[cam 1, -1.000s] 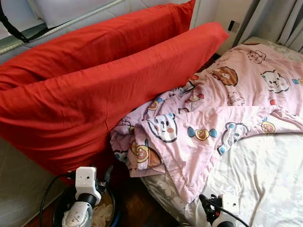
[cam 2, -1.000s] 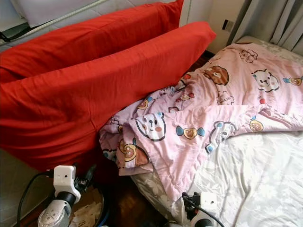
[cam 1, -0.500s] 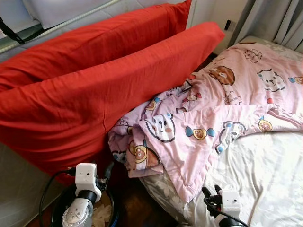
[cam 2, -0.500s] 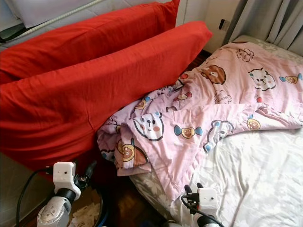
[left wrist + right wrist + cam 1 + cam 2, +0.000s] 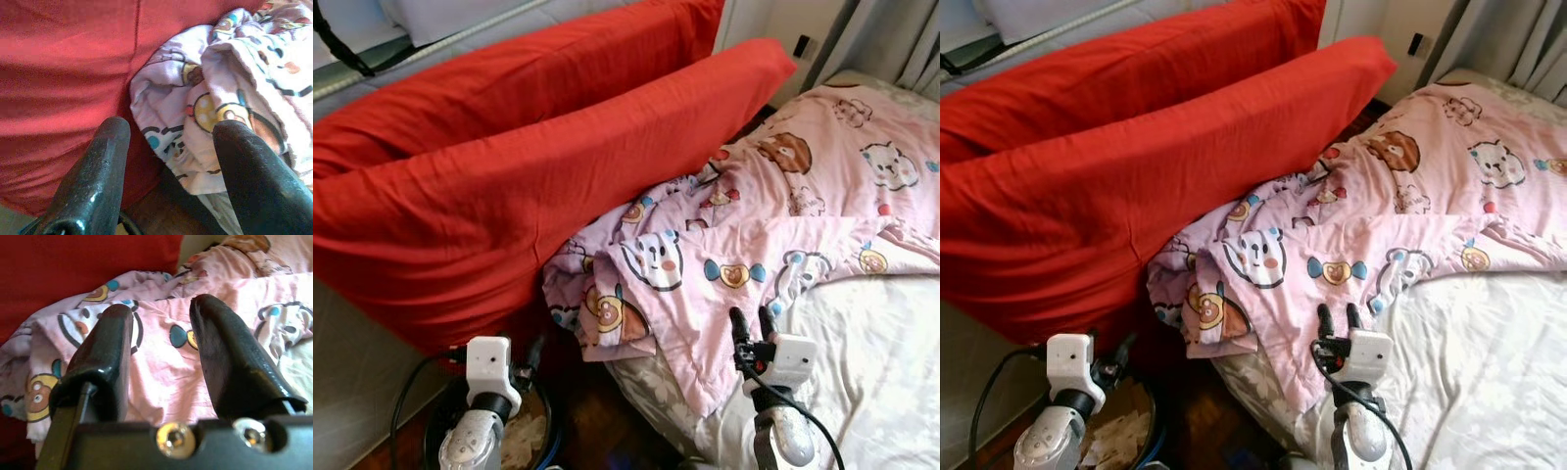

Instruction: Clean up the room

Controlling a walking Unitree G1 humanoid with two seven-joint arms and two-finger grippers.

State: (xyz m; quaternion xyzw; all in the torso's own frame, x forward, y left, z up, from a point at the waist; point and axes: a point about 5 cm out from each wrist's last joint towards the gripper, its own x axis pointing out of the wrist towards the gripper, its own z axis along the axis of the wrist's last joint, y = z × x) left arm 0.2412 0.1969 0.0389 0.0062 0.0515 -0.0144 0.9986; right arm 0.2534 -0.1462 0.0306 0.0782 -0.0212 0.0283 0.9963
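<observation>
So there's a bed (image 5: 862, 392) with a pale floral sheet, bare over toward 4 o'clock. A pink cartoon-print quilt (image 5: 773, 225) lies crumpled on it, spreading from the middle out to 2 o'clock, with one bunched corner (image 5: 597, 313) hanging off the mattress edge around 7 o'clock. Two big red pillows (image 5: 558, 166) are stacked from 9 up to 12 o'clock, the lower one touching the quilt. Dark wood floor (image 5: 597, 431) shows at 6 o'clock beside the bed.
</observation>
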